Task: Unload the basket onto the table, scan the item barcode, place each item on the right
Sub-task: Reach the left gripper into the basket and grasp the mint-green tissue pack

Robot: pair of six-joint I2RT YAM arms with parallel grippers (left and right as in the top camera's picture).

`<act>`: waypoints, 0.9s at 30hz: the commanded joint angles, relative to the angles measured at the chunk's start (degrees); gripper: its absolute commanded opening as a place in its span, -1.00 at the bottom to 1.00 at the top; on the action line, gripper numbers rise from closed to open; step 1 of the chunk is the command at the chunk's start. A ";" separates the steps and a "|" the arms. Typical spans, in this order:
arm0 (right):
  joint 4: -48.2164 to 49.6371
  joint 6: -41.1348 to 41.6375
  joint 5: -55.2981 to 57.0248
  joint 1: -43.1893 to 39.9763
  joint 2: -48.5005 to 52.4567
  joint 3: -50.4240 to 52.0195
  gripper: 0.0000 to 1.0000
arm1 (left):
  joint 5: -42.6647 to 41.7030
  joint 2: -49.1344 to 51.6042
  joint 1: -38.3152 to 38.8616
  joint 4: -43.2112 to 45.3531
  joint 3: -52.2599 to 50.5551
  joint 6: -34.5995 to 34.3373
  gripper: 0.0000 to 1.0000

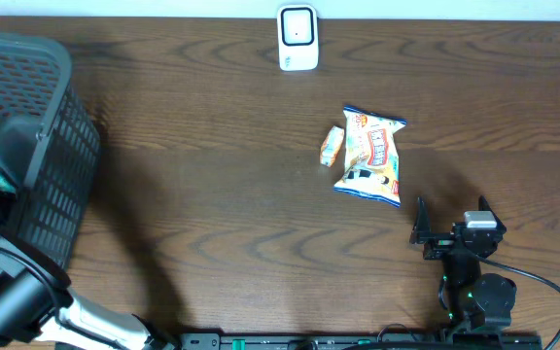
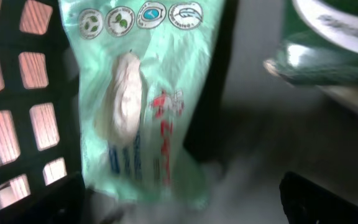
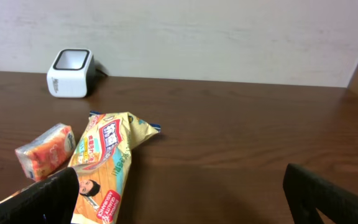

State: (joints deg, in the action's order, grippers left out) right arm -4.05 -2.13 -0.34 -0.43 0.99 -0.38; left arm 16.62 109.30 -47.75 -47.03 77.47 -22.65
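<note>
I have scanned nothing yet: my left gripper (image 2: 185, 205) and right gripper (image 1: 452, 219) are both wide open and empty, one yellow snack bag (image 1: 372, 156) and one small orange pack (image 1: 332, 146) lie just in front of the one scanner (image 1: 297, 37), and one green pack (image 2: 142, 106) sits in the one basket (image 1: 37, 68) far left of it.

table (image 1: 212, 194): dark brown, wavy wood grain | far scanner (image 1: 297, 37): white, dark window | snack bag (image 1: 372, 156): cream-yellow, blue edges, red lettering | small packet (image 1: 332, 146): orange | left basket (image 1: 27, 146): dark grey lattice | pouch (image 2: 142, 106): mint green, red-blue print
</note>
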 commanded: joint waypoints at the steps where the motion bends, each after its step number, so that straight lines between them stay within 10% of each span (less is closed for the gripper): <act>1: -0.26 -0.50 0.17 0.63 -0.22 0.07 0.99 | 4.28 2.62 -0.15 1.16 -0.39 -0.28 0.97; 5: -0.26 -0.50 0.17 0.63 -0.22 0.07 0.99 | 4.33 4.59 -0.15 2.58 -0.39 0.15 0.65; 8: -0.26 -0.50 0.20 0.63 -0.22 0.07 0.99 | 6.95 5.44 -0.33 2.78 -0.39 0.15 -0.30; 11: -0.26 -0.50 0.17 0.63 -0.22 0.07 0.99 | 7.61 5.01 -0.63 2.25 -0.35 0.11 -0.79; 27: -0.26 -0.50 0.17 0.63 -0.22 0.07 0.98 | -19.76 -23.85 -0.61 0.55 2.29 -6.16 -0.86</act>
State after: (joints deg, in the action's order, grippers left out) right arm -4.08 -2.13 -0.36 -0.43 0.99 -0.38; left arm 8.12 93.43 -48.18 -47.11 77.65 -25.69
